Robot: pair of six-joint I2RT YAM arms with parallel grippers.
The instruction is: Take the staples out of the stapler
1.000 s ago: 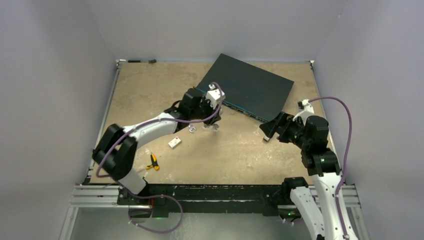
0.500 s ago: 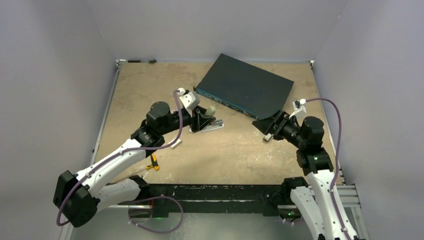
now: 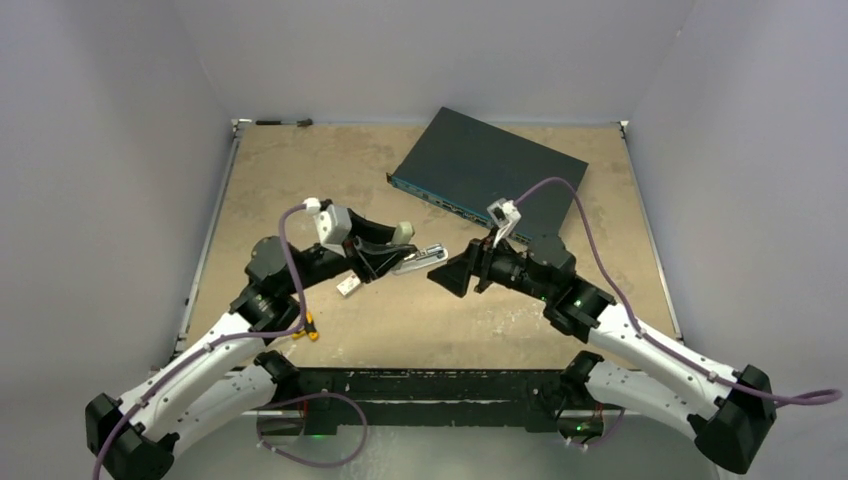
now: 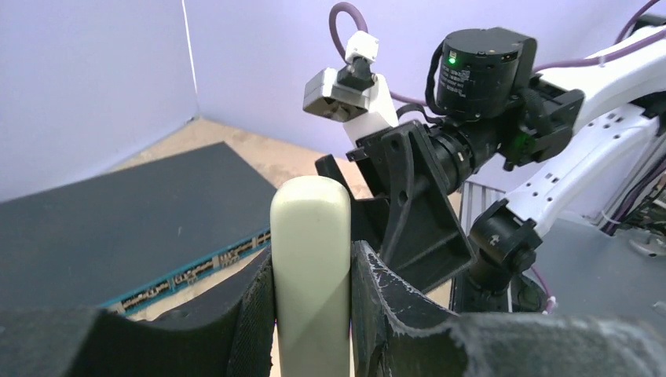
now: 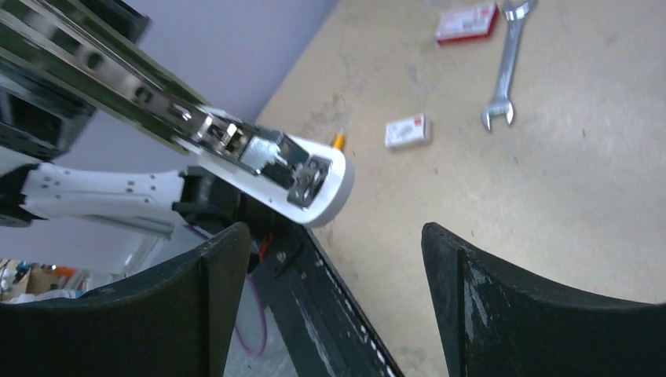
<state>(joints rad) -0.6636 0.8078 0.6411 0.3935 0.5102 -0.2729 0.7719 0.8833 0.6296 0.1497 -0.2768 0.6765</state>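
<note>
Big swing from the right arm [image 3: 620, 325]: it comes in from the far right of the table [image 3: 300, 180] to the middle. Its gripper [image 3: 452, 276] now faces the stapler [image 3: 418, 257] head-on, jaws spread wide with nothing between them. The left arm [image 3: 215, 345] has risen well above the table, and the left gripper [image 3: 378, 258] is clamped on the stapler's pale top, holding it up with the nose toward its partner. That looks like the set-up for pulling the magazine. Staples may sit in the silvery channel [image 5: 141, 90], but the right wrist view is too blurred to tell.
</note>
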